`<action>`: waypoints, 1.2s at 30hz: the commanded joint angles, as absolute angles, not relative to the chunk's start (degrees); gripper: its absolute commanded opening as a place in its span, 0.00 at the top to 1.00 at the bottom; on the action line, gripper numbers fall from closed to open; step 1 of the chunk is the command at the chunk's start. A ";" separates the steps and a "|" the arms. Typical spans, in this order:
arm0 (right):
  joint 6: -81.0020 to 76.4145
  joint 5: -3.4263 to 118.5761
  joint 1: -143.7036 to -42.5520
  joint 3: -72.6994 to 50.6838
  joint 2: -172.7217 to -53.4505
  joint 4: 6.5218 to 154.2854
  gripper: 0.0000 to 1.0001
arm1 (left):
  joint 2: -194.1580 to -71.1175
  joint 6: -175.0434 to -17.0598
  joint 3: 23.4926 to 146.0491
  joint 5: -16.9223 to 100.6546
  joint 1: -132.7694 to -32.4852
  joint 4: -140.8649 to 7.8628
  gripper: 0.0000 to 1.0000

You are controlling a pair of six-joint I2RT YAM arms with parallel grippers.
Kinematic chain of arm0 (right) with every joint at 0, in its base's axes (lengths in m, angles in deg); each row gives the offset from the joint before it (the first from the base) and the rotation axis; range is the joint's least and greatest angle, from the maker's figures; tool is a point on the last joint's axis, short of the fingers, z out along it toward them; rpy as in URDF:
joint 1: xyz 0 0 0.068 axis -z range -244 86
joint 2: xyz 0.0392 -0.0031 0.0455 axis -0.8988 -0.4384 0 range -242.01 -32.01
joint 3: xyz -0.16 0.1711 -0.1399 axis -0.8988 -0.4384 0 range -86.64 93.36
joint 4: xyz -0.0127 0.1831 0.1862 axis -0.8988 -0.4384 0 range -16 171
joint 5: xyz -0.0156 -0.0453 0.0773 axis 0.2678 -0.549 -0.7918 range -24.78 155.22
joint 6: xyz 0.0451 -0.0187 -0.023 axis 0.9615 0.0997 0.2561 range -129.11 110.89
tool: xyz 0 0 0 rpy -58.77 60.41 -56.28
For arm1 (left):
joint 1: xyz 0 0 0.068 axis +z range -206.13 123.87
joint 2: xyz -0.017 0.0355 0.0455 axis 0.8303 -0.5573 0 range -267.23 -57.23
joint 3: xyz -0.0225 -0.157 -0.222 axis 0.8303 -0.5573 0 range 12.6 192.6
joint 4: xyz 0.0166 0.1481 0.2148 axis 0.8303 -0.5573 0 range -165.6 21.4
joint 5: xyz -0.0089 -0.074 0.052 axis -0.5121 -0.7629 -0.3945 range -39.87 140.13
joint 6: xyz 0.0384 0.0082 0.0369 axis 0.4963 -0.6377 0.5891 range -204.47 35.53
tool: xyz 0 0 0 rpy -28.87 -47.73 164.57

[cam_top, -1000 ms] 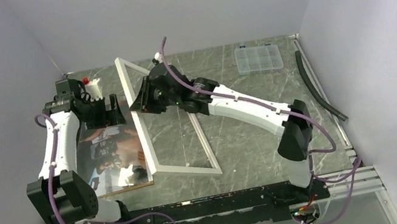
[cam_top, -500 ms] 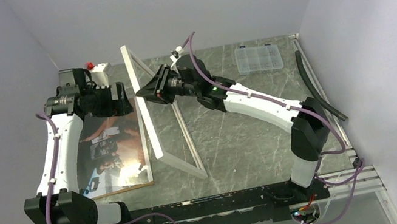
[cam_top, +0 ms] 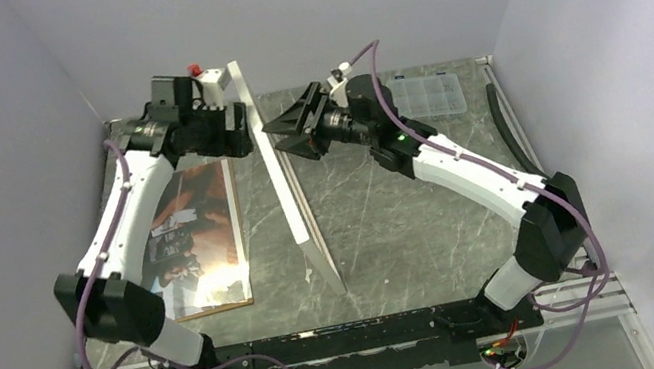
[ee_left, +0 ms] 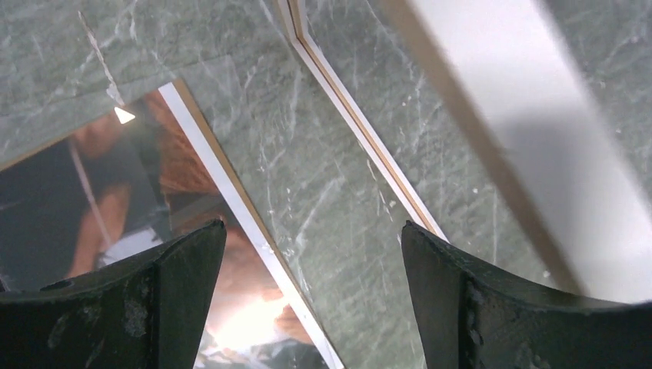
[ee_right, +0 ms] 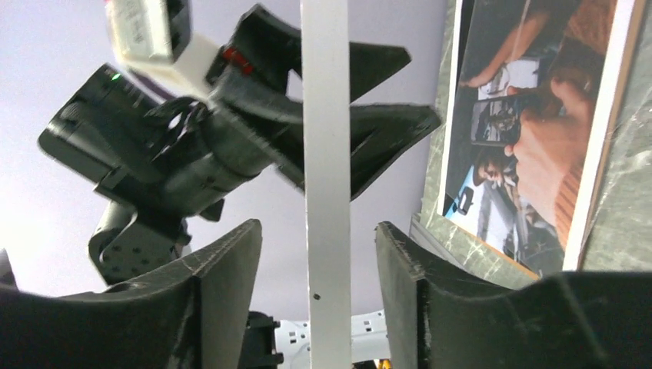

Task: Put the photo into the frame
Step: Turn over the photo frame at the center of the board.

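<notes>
We note thin white rectangular frame [cam_top: 294,205] on edge, its rail between spread jaws of right gripper [cam_top: 275,138]; left gripper [cam_top: 241,130] spread, just beside

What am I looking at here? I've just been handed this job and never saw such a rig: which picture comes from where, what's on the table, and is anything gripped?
Two white robot arms are bolted at the table's near edge, and each ends in a pair of black jaws. The wide picture looks down from above and behind them, with the left arm on the left and the right arm on the right. The other two pictures come from cameras on the wrists, looking out past each arm's own jaws.

On the grey marble-patterned table, the large white thin-railed picture frame stands on edge between the arms. The glossy dark photo print lies flat at the left. A small clear plastic compartment box sits far right.

Both pairs of jaws are open. The right pair straddles a frame rail with gaps on either side, so nothing looks gripped.
</notes>
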State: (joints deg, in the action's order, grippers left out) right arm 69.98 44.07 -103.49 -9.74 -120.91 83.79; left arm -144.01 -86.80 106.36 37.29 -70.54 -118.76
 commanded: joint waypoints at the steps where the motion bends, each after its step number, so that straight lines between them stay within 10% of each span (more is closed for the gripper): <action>1: 67.58 39.90 -100.02 -10.02 -115.64 81.54 0.37 | -149.56 -87.92 110.69 45.08 -74.70 -114.97 0.11; 19: 38.60 41.75 -95.03 6.46 -114.88 39.35 0.25 | -155.74 -86.76 113.50 49.37 -79.85 -112.81 0.10; 36: 24.92 60.31 -94.50 0.45 -108.43 25.26 0.64 | -150.49 -82.47 101.65 49.95 -79.32 -116.25 0.05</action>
